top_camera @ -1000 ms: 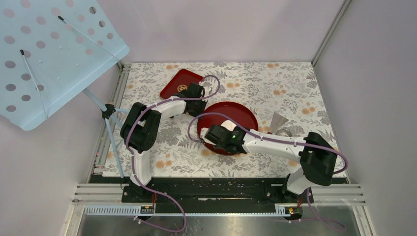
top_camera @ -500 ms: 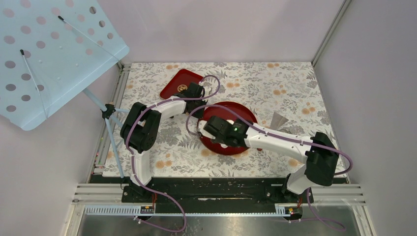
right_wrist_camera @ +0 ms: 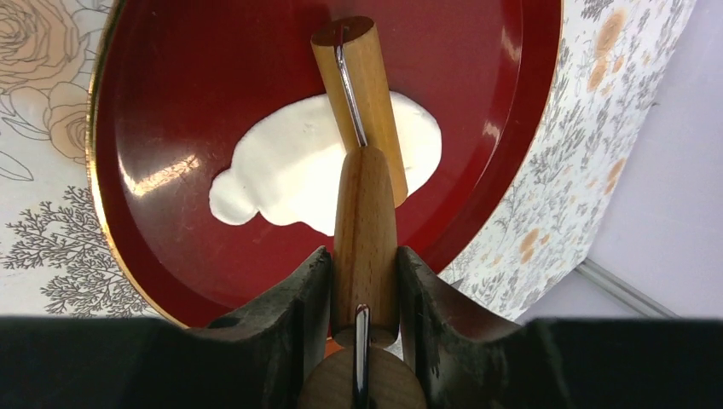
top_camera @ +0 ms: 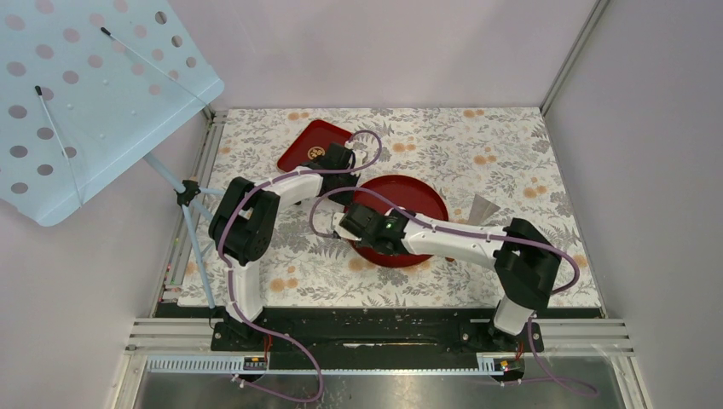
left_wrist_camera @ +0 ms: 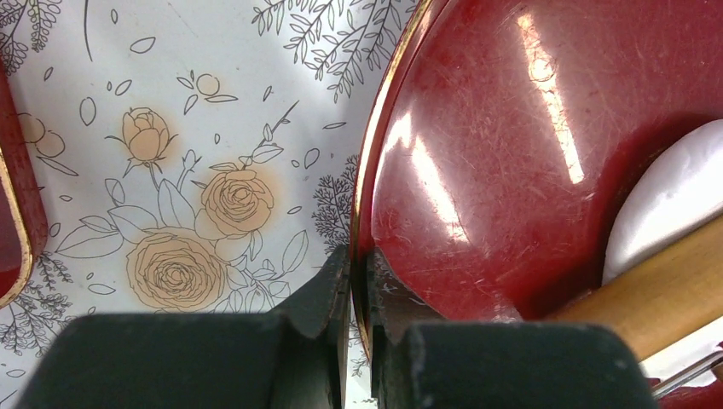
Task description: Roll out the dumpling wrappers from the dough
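Only lumpy, flattened white dough [right_wrist_camera: 286, 175].

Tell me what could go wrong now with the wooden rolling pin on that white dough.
The left gripper pinches only the thin rim of the round red plate; a hard push might slip it free. The wooden rolling pin in the right gripper covers part of the lobed white dough, risking uneven thickness.
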### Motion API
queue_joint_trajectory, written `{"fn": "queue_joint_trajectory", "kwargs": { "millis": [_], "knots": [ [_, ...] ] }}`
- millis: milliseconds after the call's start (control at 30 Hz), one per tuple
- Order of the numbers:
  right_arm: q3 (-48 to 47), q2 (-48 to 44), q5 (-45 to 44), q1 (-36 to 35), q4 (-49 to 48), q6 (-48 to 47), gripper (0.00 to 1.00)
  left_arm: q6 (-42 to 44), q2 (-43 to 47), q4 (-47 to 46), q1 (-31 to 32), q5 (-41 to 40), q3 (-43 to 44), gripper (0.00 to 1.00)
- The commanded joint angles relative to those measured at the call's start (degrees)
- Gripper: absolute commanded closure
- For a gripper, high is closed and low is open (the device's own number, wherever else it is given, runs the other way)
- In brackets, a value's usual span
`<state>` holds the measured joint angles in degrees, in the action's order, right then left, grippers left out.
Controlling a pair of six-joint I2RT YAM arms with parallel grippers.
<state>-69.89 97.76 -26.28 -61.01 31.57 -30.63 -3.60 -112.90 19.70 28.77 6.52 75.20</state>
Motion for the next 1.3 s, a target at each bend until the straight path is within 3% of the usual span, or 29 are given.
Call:
{"fn": "queue_joint_trajectory", "kwargs": {
  "millis": [0,433,800,900,1133,1267],
  "knots": [
    [2.1,1.8,0.5,-1.8,1.3,0.4,1.00,1.7,-1.0,2.9,-0.4,-0.6,-0.1,1.00],
    [7.7,-0.5,14.2,-6.2,11.9,6.2,1.00,1.7,-0.9,2.9,-0.6,-0.4,-0.2,1.00],
    [6.4,-6.0,13.7,-6.5,15.8,6.7,1.00,1.6,-1.0,2.9,-0.5,-0.6,-0.1,1.00],
    [5.5,-7.6,10.4,-6.5,15.7,6.4,1.00,1.6,-0.9,2.9,-0.5,-0.6,-0.2,1.00],
    [0.4,-10.1,-7.0,0.2,6.8,2.5,1.00,1.6,-0.9,2.9,-0.6,-0.5,-0.1,1.00],
    [-0.1,-8.4,-8.5,2.2,3.9,0.2,1.00,1.6,-1.0,2.9,-0.6,-0.5,-0.2,1.00]
  ]
}}
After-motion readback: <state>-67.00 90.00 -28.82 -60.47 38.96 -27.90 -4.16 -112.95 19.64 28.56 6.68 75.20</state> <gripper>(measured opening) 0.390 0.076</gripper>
